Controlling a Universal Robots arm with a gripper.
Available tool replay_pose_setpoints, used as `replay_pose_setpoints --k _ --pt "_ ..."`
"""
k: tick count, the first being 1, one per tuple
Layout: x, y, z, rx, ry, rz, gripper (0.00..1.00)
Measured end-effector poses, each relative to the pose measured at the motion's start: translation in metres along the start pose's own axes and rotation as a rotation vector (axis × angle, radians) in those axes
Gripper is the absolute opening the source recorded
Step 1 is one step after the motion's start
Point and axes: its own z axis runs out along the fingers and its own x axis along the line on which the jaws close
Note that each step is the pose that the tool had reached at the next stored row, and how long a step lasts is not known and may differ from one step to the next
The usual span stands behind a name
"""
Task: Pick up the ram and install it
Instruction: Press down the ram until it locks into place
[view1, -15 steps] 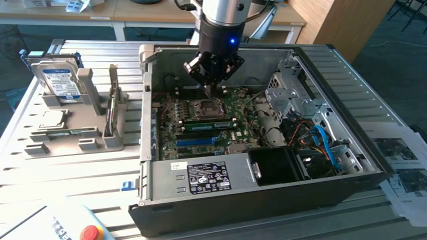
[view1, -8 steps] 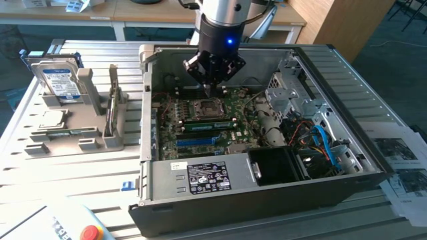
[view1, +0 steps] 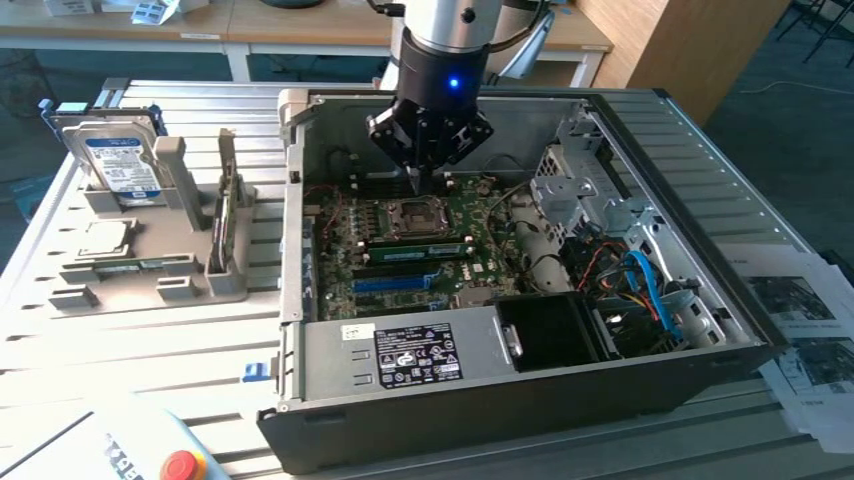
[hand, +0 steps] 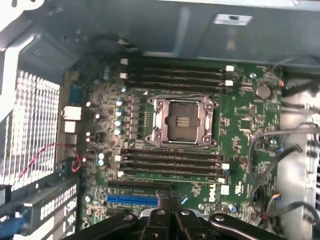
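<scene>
**While the gripper hangs over the board, a green stick sits in its slot**

Where the open computer case (view1: 534, 400) lies on its side on the slatted table (view1: 134, 350), the gripper (view1: 420, 186) reaches down into it, its tip well above the motherboard (view1: 483, 215) on the near side of the empty processor socket (view1: 407, 215). Its two dark fingers (hand: 162, 200) are drawn together with nothing between them — clenched on no part, and not touching the board.

The ram (view1: 418, 250) shows in the exterior view as a long green strip lying across the board, just on the near side of the socket, seated in one of the memory slots and level with them. In the wrist view the same bank of black slots (hand: 170, 162) runs between the socket and a blue slot (hand: 132, 200); whether the stick's latches are closed cannot be told. The gripper hangs above the ram's side of the socket.

Off to the exterior view's left, well apart from the case, a grey holder (view1: 147, 290) sits on the table. It carries a silver hard drive (view1: 118, 160) with a blue-white label standing upright, a small square processor chip (view1: 107, 238) lying flat in front of it, and — on the side nearest the case — a tall expansion card standing upright. A red button (view1: 183, 465) shows at the near edge of the table, and printed papers (view1: 801, 320) lie at the exterior view's right of the case.
</scene>
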Motion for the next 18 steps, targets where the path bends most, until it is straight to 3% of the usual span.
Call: replay_pose_setpoints --k 2,3,18 --pt "0.0 0.0 0.0 -0.0005 -0.0008 0.028 0.1" --pt "0.0 0.0 0.0 -0.0004 -0.0085 0.028 0.1" --pt "-0.0002 0.0037 0.0006 -0.0004 -0.0088 0.028 0.1"
